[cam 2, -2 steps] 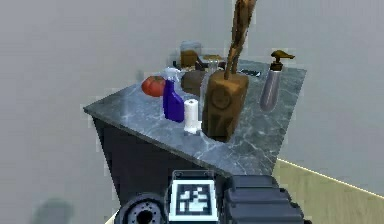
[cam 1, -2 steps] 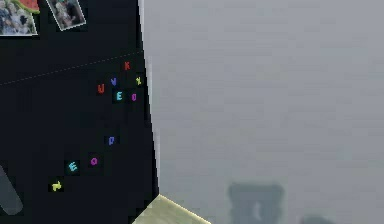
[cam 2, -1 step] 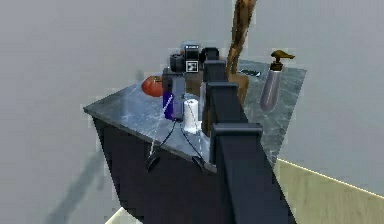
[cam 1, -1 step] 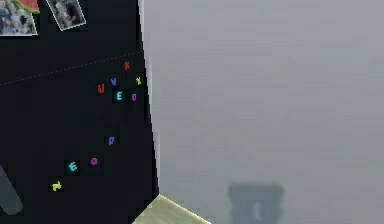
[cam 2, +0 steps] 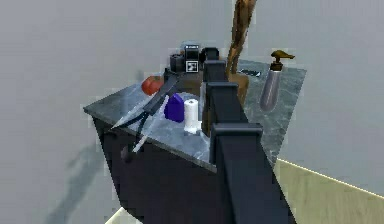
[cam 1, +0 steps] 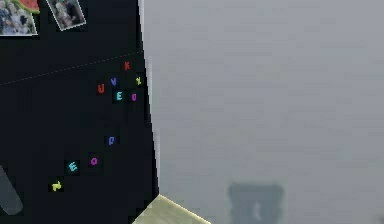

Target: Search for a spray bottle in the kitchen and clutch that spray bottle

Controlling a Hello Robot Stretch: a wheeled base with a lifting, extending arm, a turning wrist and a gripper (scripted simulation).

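one upright grey spray bottle (cam 2: 274, 88), brown trigger; cannot tell if gripper (cam 2: 140, 128) holds anything.

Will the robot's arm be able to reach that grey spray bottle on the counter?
Probably yes. The spray bottle stands upright on the counter just right of the arm in the arm side view, with bare top between them.

Refrigerator photographs (cam 1: 66, 12) were cut by the top edge; whether the gripper (cam 2: 170, 72) held anything could not be determined.
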